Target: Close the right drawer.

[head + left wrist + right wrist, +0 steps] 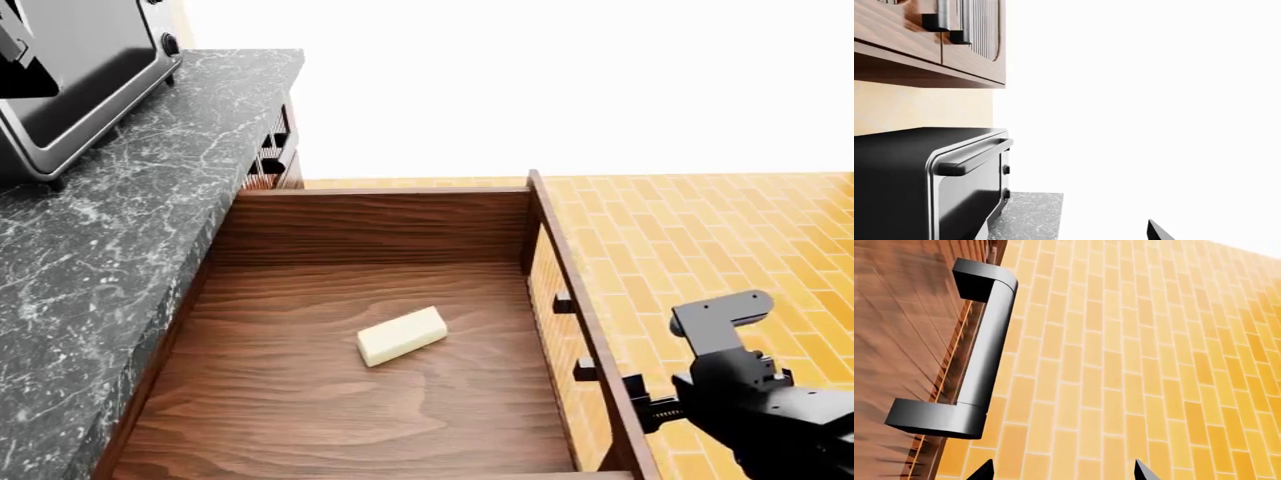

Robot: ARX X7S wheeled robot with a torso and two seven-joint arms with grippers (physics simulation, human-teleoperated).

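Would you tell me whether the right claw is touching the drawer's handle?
Apart: in the right wrist view, floor tiles show between the right claw tips and the handle.

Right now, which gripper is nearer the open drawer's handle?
Right. The right gripper is just outside the handle; the left gripper is up by the toaster oven.

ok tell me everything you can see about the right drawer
The right drawer is pulled far out from under the grey marbled countertop. Its box is dark-brown grained wood, floor and walls alike. One pale cream block lies on its floor, otherwise bare. The ribbed reddish-brown front panel carries a grey metal bar handle on two posts. The right gripper sits just outside the front, near the handle, fingertips apart, not touching it.
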